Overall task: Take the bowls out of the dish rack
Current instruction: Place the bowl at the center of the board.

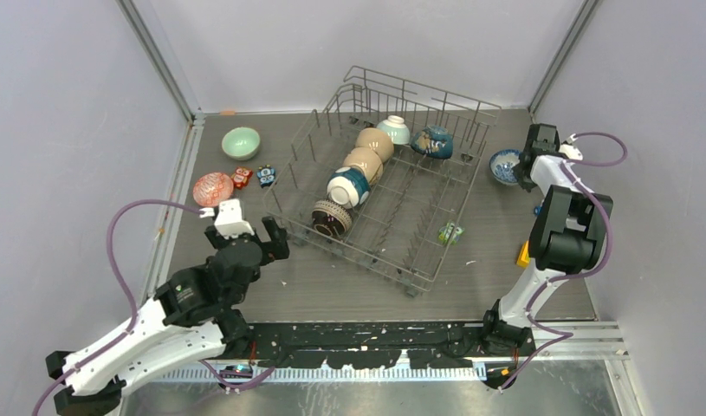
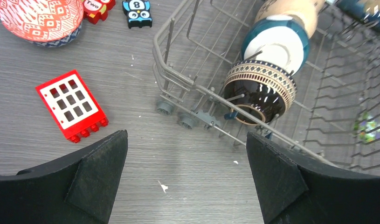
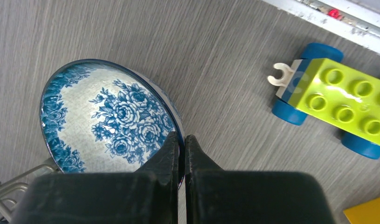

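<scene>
the right gripper (image 3: 181,156) pinches the rim of the blue floral bowl (image 3: 104,116) with its fingers nearly together, just right of the dish rack (image 1: 416,212). the left gripper (image 2: 185,182) hangs over the table (image 2: 132,140) with its fingers spread wide, holding nothing, at the rack's near-left corner. the dark ribbed bowl (image 2: 260,91) stands among the tines just ahead.

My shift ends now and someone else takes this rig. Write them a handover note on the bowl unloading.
Left gripper: open, empty, above the table by the dish rack's near left corner, near the dark brown patterned bowl.
Right gripper: shut on the rim of the blue floral bowl, right of the rack.
Done: mint green bowl and red patterned bowl sit on the table left of the rack.
Left: six in the rack: the dark brown one, white-teal bowl, two tan bowls, pale bowl, dark blue bowl; the floral bowl needs releasing.
</scene>
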